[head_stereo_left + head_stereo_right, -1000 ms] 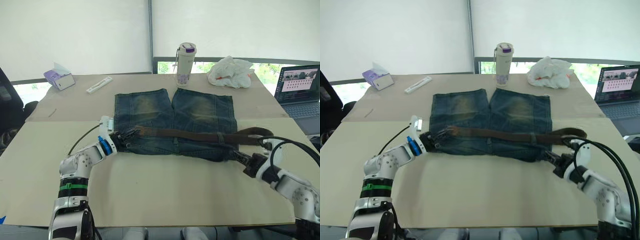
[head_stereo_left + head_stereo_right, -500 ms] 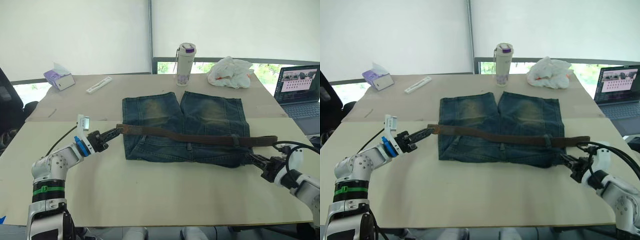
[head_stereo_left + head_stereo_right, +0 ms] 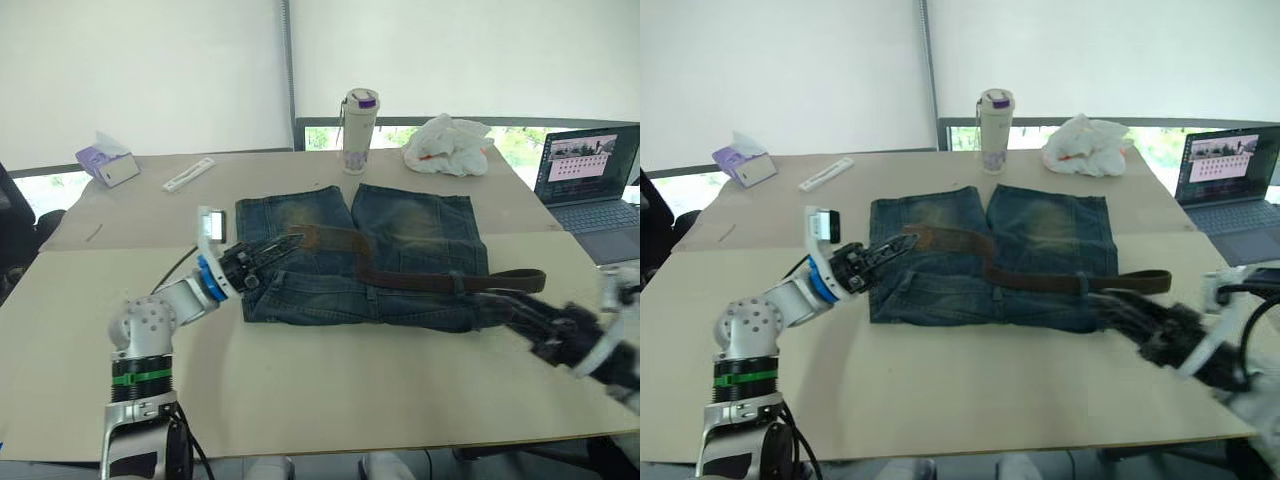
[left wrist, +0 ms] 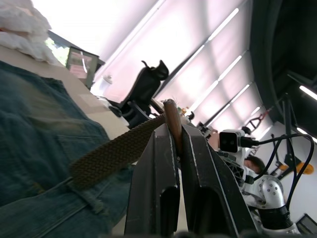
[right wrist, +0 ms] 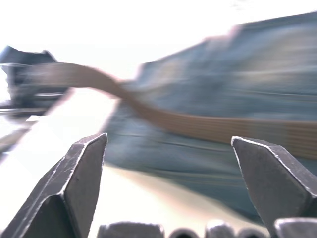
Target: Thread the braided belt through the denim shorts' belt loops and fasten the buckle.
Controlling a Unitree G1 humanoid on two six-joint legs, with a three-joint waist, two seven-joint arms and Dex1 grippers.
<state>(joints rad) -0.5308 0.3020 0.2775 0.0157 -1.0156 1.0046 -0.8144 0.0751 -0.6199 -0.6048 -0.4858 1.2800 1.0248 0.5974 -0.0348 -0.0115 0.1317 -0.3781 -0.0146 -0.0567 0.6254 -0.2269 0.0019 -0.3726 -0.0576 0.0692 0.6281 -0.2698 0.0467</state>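
The denim shorts (image 3: 400, 230) lie flat mid-table, waistband toward me. The braided belt (image 3: 420, 281) runs along the waistband under a belt loop (image 3: 462, 284), and its right end lies on the table past the shorts. My left gripper (image 3: 290, 242) is shut on the belt's left end (image 4: 114, 153) and holds it raised over the left leg. My right gripper (image 3: 1108, 302) is open at the shorts' right waist corner, and its wide-spread fingers (image 5: 86, 168) hold nothing. I cannot make out the buckle.
A bottle (image 3: 357, 130) and a white plastic bag (image 3: 448, 145) stand behind the shorts. A laptop (image 3: 590, 180) is at the far right. At the back left lie a tissue box (image 3: 105, 160) and a white strip (image 3: 188, 173).
My right gripper has opened and let go at the shorts' right corner. My left gripper first drew the belt end out to the left, then carried it back over the left leg.
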